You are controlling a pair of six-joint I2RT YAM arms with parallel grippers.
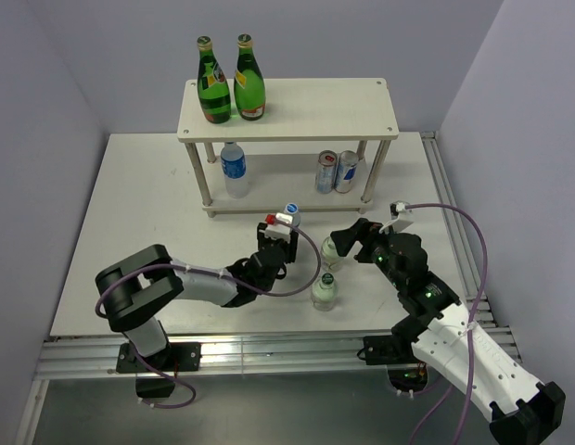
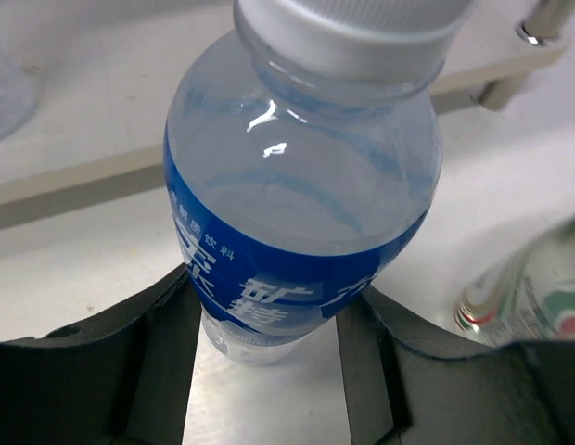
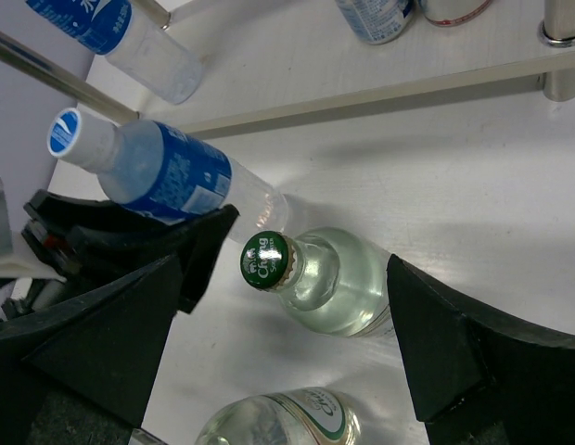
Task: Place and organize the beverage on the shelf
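**Water bottle clamped at left; right fingers spread about a glass bottle**

Top external view: the shelf [image 1: 297,109] was recorded at the far side of the table [image 1: 139,204]. Two green bottles [image 1: 213,88] were seen upright on its upper board; a second water bottle [image 1: 235,169] and two cans [image 1: 336,171] were seen on the lower board. In front of the shelf, the left gripper [image 1: 278,243] was found clenched on a blue-labelled water bottle [image 1: 289,215]. The right gripper [image 1: 348,243] was placed about a green-capped glass bottle [image 1: 332,248]. Another glass bottle [image 1: 325,289] was noted nearer the arm bases.

Left wrist view: the blue-labelled water bottle [image 2: 301,213] was seen pressed between both fingers [image 2: 167,324], low on its body (label partly covered).

Right wrist view: the fingers [image 3: 445,334] were found spread wide, one on either side of the green-capped glass bottle [image 3: 320,278] and clear of it. The gripped water bottle [image 3: 167,176] was seen about upright, cap up.
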